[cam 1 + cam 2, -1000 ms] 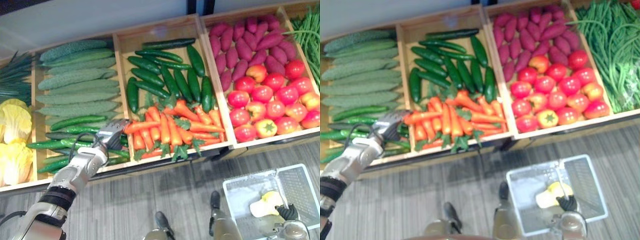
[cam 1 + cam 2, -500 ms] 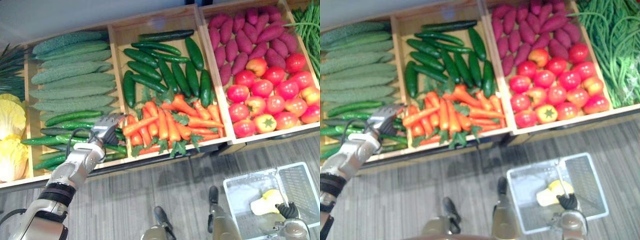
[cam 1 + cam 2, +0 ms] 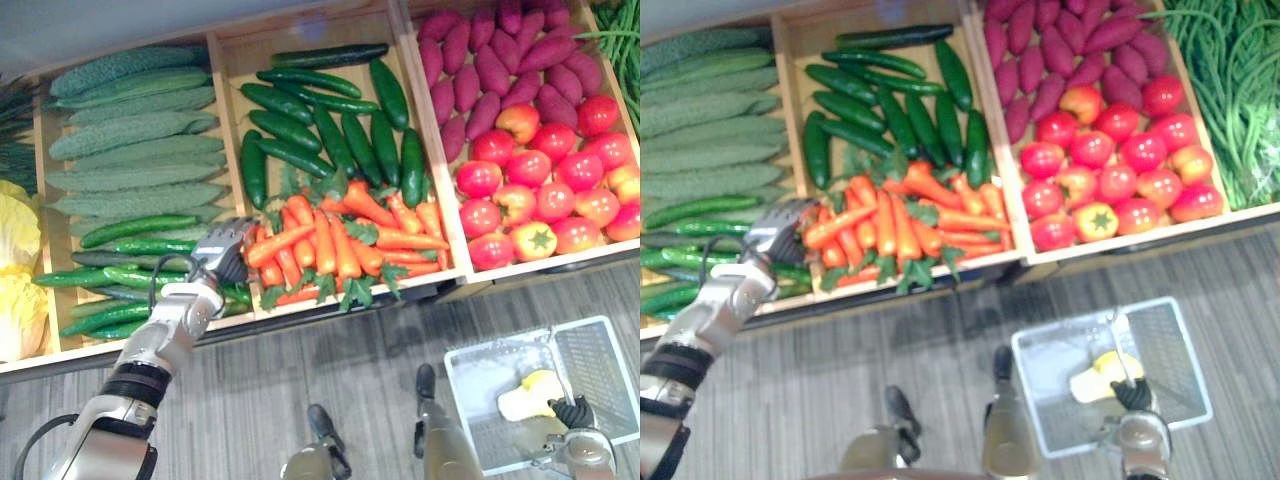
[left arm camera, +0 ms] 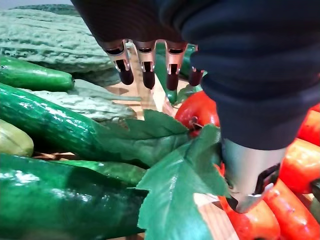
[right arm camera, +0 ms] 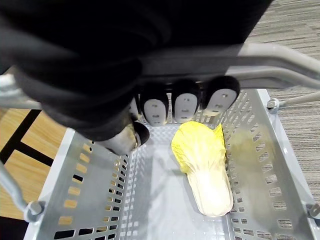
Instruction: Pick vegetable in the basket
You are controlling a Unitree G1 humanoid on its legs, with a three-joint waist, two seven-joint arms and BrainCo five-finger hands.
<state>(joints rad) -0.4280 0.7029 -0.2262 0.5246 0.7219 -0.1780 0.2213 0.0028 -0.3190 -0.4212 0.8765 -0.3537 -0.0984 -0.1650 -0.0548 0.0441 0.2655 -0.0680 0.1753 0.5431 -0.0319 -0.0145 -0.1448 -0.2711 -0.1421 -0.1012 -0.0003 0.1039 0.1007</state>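
Centre left, the left hand (image 3: 222, 255) is hovering, fingers (image 4: 148, 72) spread straight, over the left edge of the carrots (image 3: 340, 245). Lower right, the right hand (image 3: 573, 411) is gripping the handle (image 5: 260, 57) of the basket (image 3: 600, 360), a cabbage (image 3: 527, 395) lying inside.

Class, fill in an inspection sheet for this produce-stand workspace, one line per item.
Surface: wooden crates filled with produce.
Job's things: plastic basket holding one cabbage; carrots.
Clutter: cucumbers, bitter gourds, sweet potatoes, tomatoes, green beans.
Robot hands: left robot hand open over the carrots' leafy ends; right robot hand curled round the basket handle.
Cables: black cable looping along the left robot arm.
Surroundings: grey striped floor.
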